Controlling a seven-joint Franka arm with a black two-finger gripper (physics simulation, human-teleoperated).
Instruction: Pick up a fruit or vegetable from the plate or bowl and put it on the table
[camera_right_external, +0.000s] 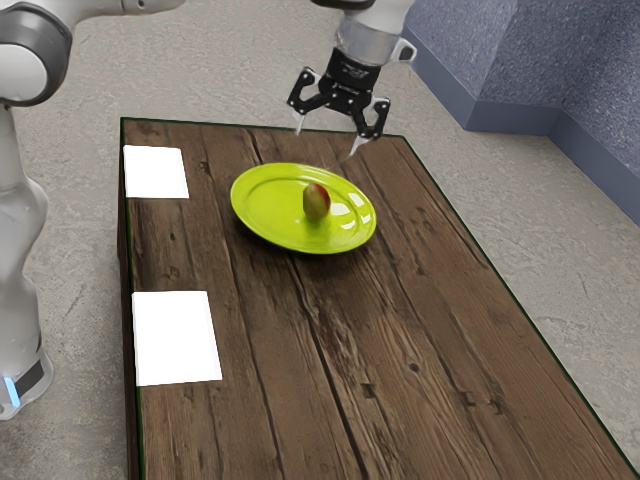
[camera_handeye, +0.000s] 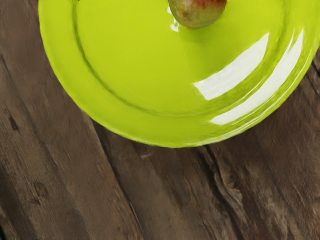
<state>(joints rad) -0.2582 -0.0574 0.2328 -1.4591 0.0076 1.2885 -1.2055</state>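
High over the table's far end, my gripper stands open, its two fingers wide apart with nothing between them. Lower down, a bright green plate rests on the wooden table. On the plate lies one small red and green fruit, perhaps a mango, a little off the plate's middle toward the exterior view's right. In the wrist view the fruit is partly cut off by the picture's edge, with the green plate around it.
Two white squares, a far one and a nearer one, lie along the table's edge at the exterior view's left. Bare wood stretches between the plate and the near end. A blue-grey wall stands beyond the table.
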